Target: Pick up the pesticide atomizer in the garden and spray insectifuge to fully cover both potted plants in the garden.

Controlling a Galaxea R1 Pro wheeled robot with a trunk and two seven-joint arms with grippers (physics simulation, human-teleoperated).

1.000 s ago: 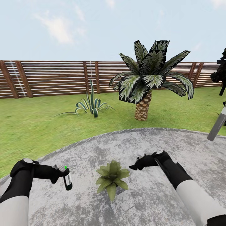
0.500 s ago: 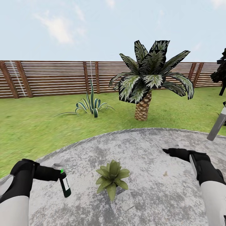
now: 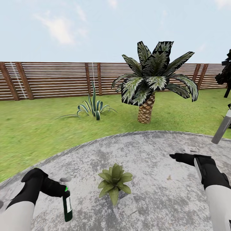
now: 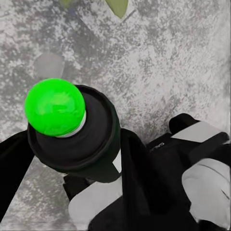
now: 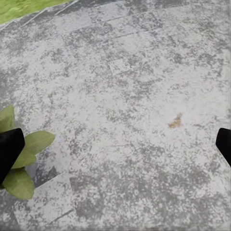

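L gripper [image 3: 64, 190] pinched the pesticide atomizer [image 3: 67, 205] by its neck, bottle upright w/ green dot up, above the round paved patch [image 3: 154, 150] near its lawn-side edge. Potted plant [image 3: 114, 183] sat just beside it, mid-patch. R gripper [image 3: 173, 156] hovered w/ fingers spread, holding nothing.

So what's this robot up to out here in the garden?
It's getting ready to spray a potted plant sitting on a grey paved patch. The left gripper holds a small black atomizer with a green dot on top, just left of the plant. The right gripper hangs open and empty above the paving.
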